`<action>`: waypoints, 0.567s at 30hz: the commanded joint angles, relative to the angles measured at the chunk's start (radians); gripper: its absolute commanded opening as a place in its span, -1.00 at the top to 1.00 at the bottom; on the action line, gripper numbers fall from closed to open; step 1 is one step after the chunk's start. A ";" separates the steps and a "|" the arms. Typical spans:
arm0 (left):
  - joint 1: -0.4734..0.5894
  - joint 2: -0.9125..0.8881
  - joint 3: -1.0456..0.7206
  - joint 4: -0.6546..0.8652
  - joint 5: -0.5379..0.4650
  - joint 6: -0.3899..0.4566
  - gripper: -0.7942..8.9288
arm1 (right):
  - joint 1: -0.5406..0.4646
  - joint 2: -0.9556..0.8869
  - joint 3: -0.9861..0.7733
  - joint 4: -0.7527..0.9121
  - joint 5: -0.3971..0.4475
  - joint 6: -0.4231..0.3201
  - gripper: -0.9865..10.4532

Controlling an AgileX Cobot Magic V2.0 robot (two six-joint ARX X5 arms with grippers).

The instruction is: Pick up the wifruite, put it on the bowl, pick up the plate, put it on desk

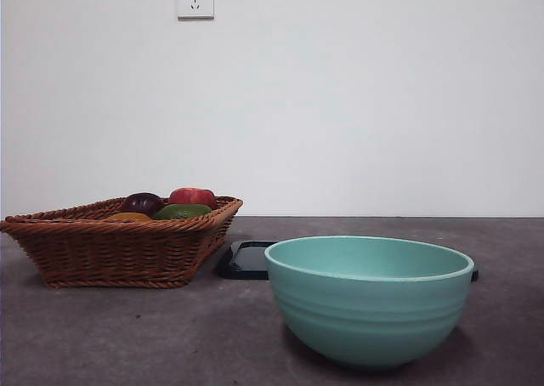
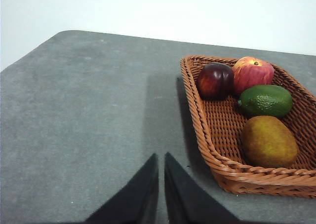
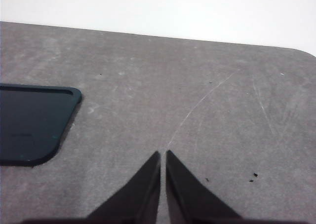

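In the front view the bowl point(image 1: 369, 299) stood nearest on the surface point(image 1: 127, 335); just behind the bowl lay a flat dark plate point(image 1: 246, 259), partly hidden by it; beside the plate, further from the bowl, sat a woven basket point(image 1: 119, 250) with fruit showing over its rim, the orange-brown fruit point(image 1: 127, 218) only a sliver beside a green fruit point(image 1: 182, 210), a dark purple fruit point(image 1: 142, 202) and a red apple point(image 1: 193, 196); no arm showed.

In the left wrist view the left gripper point(image 2: 161, 157) hung over bare surface beside the basket, its fingers pressed almost together and holding nothing; the orange-brown fruit lay in the basket's near corner, just beside the green fruit.

In the right wrist view the right gripper point(image 3: 163, 155) hung over bare surface near the plate's rounded corner, fingers nearly touching and empty.
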 commanded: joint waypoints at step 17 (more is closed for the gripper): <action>0.001 -0.001 -0.019 0.001 -0.001 -0.024 0.80 | 0.002 -0.002 -0.002 0.004 -0.098 0.106 0.80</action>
